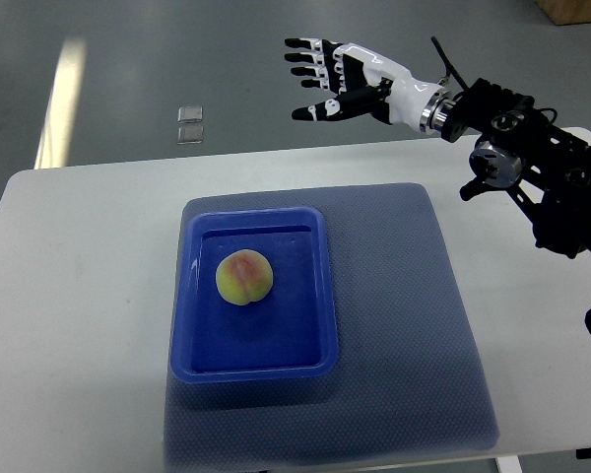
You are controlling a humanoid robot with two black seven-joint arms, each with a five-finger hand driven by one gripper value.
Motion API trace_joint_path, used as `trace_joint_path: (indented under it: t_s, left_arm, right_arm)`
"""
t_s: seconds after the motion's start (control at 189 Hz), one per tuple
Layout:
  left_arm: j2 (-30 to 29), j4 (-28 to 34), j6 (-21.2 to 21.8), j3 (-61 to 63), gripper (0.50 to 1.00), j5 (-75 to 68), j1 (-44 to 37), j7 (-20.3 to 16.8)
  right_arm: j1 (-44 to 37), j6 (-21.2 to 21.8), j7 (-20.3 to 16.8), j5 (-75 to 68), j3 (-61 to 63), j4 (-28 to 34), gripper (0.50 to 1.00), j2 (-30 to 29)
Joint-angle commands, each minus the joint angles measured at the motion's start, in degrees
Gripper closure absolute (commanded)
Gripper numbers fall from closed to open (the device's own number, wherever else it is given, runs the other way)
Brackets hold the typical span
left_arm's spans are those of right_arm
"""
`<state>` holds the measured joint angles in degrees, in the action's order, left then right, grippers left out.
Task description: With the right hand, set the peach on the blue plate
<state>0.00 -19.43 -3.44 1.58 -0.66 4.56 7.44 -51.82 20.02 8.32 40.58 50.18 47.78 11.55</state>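
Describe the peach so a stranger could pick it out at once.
On the white table lies a blue mat carrying a blue plate. The peach sits inside it, toward the left: the only round, yellow-green, red-blushed thing among flat blue surfaces.

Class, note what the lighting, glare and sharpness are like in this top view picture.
Top view: even, soft light; a bright glare streak on the floor at upper left; the peach and blue plate are sharp; faint shadow beneath the peach; the right hand is crisp, unblurred.

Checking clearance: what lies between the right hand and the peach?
Top view: only the blue plate's far rim, blue mat and bare table; right hand open, peach on plate.
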Motion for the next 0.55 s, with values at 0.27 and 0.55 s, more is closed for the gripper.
trace_joint_path:
  t_s: [0.27, 0.55]
  left_arm:
    - [0.0, -0.1, 0.0, -0.1, 0.500, 0.0, 0.0, 0.0]
    - [0.0, 0.0, -0.1, -0.1, 0.500, 0.0, 0.0, 0.1]
  right_arm:
    - [10.9, -1.3, 0.1, -29.8, 14.5, -7.7, 0.570, -7.5]
    - [11.7, -1.4, 5.0, -32.9, 14.0, -8.6, 0.570, -8.9]
